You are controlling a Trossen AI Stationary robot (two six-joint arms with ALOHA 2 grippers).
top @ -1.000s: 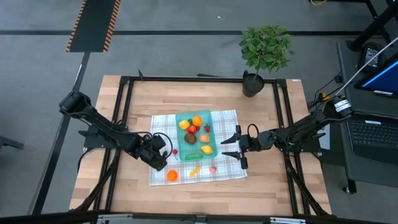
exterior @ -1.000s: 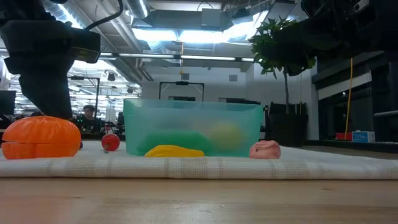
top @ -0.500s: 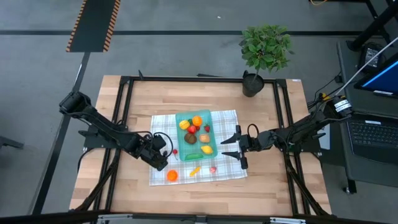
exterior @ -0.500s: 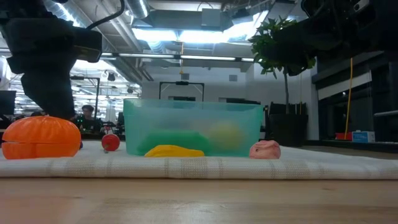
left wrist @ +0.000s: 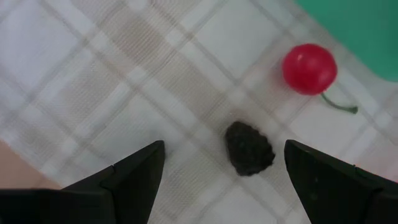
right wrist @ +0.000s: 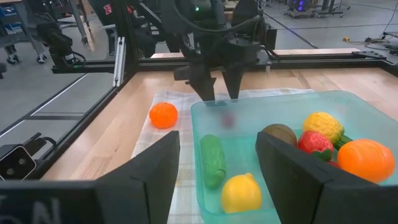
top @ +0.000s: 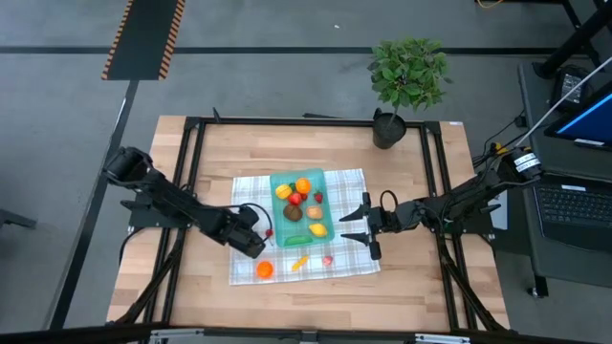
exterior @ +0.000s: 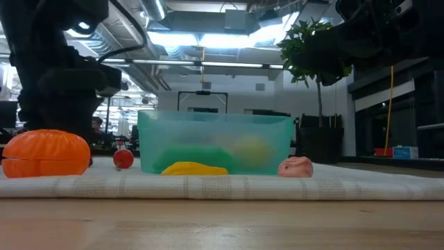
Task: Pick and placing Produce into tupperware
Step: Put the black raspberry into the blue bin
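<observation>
The teal tupperware [top: 287, 179] sits on the checked cloth [top: 346, 182] and holds several toy fruits: a green cucumber [right wrist: 212, 160], a lemon [right wrist: 241, 191], an orange [right wrist: 367, 158]. On the cloth outside it lie an orange piece [top: 264, 270], a yellow piece [top: 300, 261], a pink piece [top: 327, 259], a red cherry [left wrist: 310, 68] and a small dark berry [left wrist: 249, 148]. My left gripper [left wrist: 224, 149] is open, pointing down over the cloth left of the tupperware, its fingers on either side of the dark berry. My right gripper [top: 346, 227] waits open at the tupperware's right side.
A potted plant [top: 406, 76] stands at the table's far edge, right of centre. Black frame rails run along the table's sides [top: 191, 172]. Bare wood shows left and right of the cloth. The low view shows the orange piece [exterior: 45, 153] nearest the left gripper [exterior: 66, 90].
My left arm has come down a little, bringing its gripper closer to the dark berry on the cloth. The right arm and the produce have stayed where they were.
</observation>
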